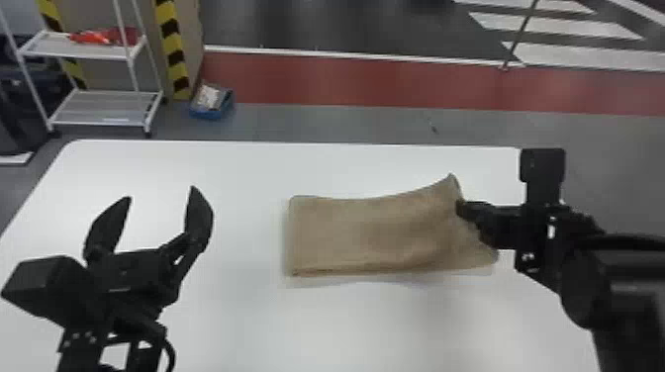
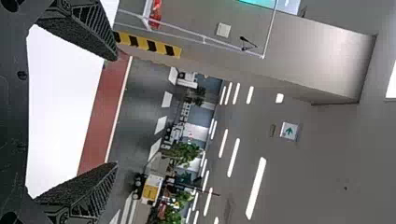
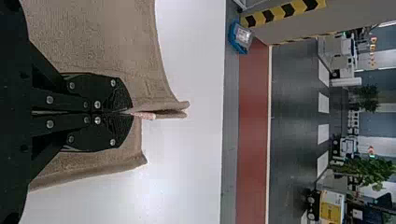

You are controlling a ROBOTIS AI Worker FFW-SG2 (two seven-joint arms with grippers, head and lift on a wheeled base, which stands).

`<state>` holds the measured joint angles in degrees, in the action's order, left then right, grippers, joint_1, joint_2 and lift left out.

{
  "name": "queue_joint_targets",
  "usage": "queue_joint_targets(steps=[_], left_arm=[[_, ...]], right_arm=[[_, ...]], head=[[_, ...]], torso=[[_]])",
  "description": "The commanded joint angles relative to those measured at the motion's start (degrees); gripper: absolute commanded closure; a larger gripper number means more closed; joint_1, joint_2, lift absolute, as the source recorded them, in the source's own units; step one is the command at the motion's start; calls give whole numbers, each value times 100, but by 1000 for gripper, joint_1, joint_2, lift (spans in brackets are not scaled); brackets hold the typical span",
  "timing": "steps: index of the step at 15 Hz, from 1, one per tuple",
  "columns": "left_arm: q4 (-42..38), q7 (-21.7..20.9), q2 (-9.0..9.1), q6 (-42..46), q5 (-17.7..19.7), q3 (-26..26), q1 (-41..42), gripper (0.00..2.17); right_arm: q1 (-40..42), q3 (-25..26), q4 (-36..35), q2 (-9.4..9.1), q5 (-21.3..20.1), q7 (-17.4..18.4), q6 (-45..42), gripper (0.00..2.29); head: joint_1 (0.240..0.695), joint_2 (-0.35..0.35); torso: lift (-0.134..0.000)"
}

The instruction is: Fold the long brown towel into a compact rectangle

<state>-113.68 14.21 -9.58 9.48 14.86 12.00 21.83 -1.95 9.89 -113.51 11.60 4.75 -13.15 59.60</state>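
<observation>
Right claw point(image 1: 461, 209) tight on towel point(image 1: 376, 232), pinkish sliver point(image 3: 144, 115) in its wrist view.

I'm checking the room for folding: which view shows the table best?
The head view: it takes in the widest stretch of table, far edge included, around the towel. The left wrist view shows a part between the left gripper's fingers; the right wrist view, a part past the towel's edge.

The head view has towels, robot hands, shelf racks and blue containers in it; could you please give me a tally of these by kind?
Towels: 1, the brown towel
Robot hands: 2, the left hand and the right hand
Shelf racks: 1, the white rack
Blue containers: 1, the blue container
Total: 5
</observation>
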Motion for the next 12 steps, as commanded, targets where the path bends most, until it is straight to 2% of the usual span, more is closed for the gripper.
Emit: queue_joint_targets(steps=[1, 4, 6, 7, 9, 12], left_arm=[[4, -15, 0, -47, -9, 4, -12, 80], [39, -23, -9, -100, 0, -5, -29, 80], [74, -23, 0, -153, 0, -5, -82, 80], [74, -23, 0, -188, 0, -5, -91, 80], [74, -23, 17, -188, -9, -5, -99, 80], [65, 3, -9, -206, -9, -32, -82, 80]], right_arm=[[-16, 180, -30, 35, 35, -56, 66, 1389], [98, 320, 84, -18, 53, -74, -39, 1389], [107, 400, 49, -18, 316, -144, 31, 1389], [19, 303, -109, 53, 343, -144, 347, 1389], [-104, 303, -514, 44, 369, -144, 699, 1389], [-288, 470, -593, 105, 404, -144, 804, 1389]], head=[[695, -147], [695, -165], [695, -176], [695, -175], [695, -168], [695, -154]], torso=[[-121], [-121], [-121], [-121], [-121], [-121]])
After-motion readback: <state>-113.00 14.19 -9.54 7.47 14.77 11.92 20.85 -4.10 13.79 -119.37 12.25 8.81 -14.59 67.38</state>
